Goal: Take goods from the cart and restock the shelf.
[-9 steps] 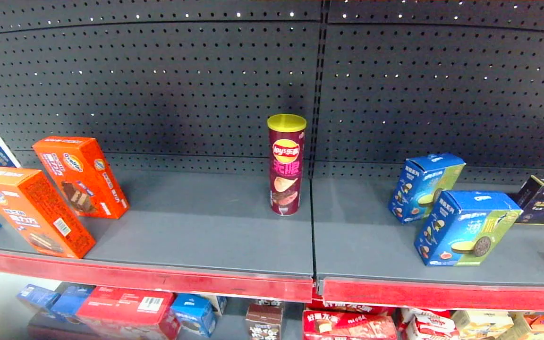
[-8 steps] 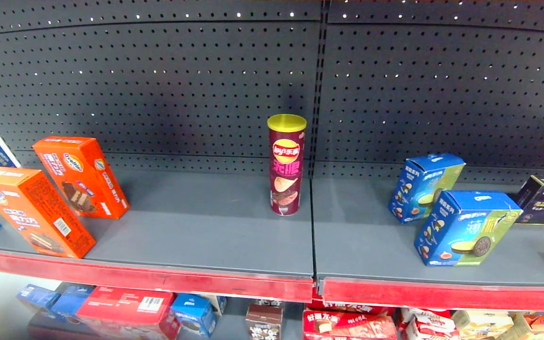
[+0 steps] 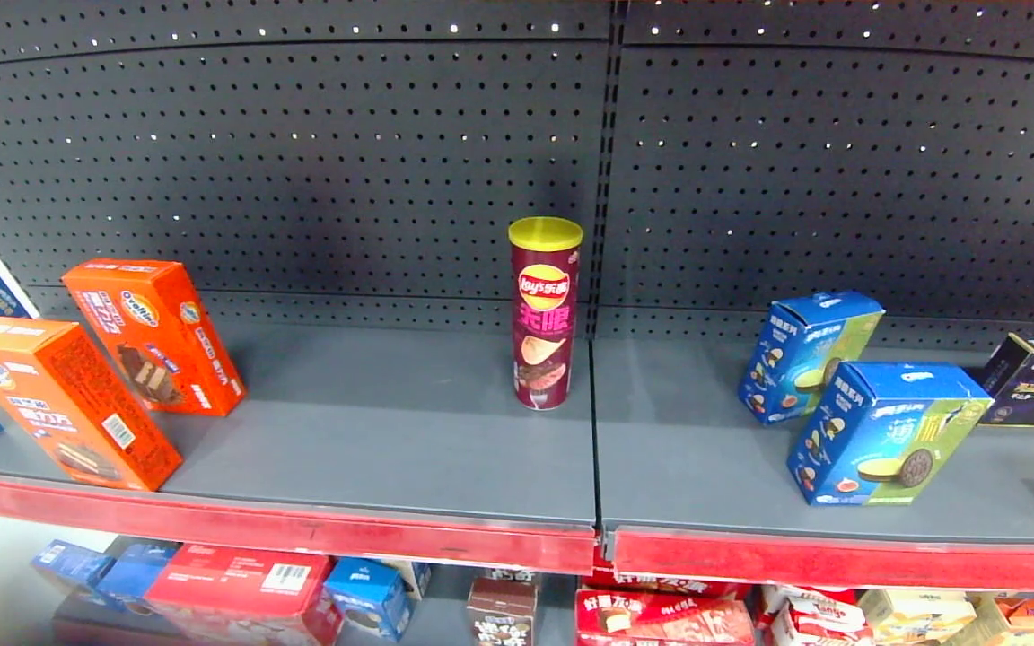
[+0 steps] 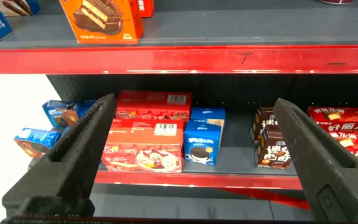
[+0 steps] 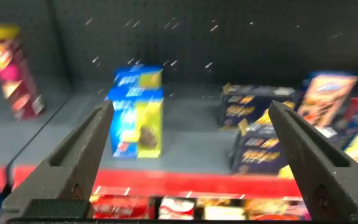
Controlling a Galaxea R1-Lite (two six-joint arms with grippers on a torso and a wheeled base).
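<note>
Nothing held in the left gripper (image 4: 192, 106), its fingers spread wide and aimed under the red lip of the shelf (image 4: 185, 59). Likewise nothing in the right gripper (image 5: 190, 107), fingers just as wide. Open and empty, most likely, because no goods are picked up yet: a judgement, not a thing seen.

Framed between the left fingers, well beyond the tips: red boxes (image 4: 151, 134), a small blue box (image 4: 204, 140) and brown boxes (image 4: 272, 140) on the lower tier. Beyond the right fingers: blue boxes (image 5: 135, 112) just inside one finger, dark boxes (image 5: 253, 130) just inside the other, and a can (image 5: 11, 68) well outside the first.

From the head view, upright near the shelf's middle with label forward, presumably faced for shoppers. Bare shelf either side of it, before the orange boxes (image 3: 153, 336) on one end: probably room left for restocking.

Half hidden behind one left finger: blue packs (image 4: 48, 124). Blurred past the right fingers: print, box edges, the count of dark boxes. Cut off at the frame edge: the outermost boxes at both ends of the shelf.
</note>
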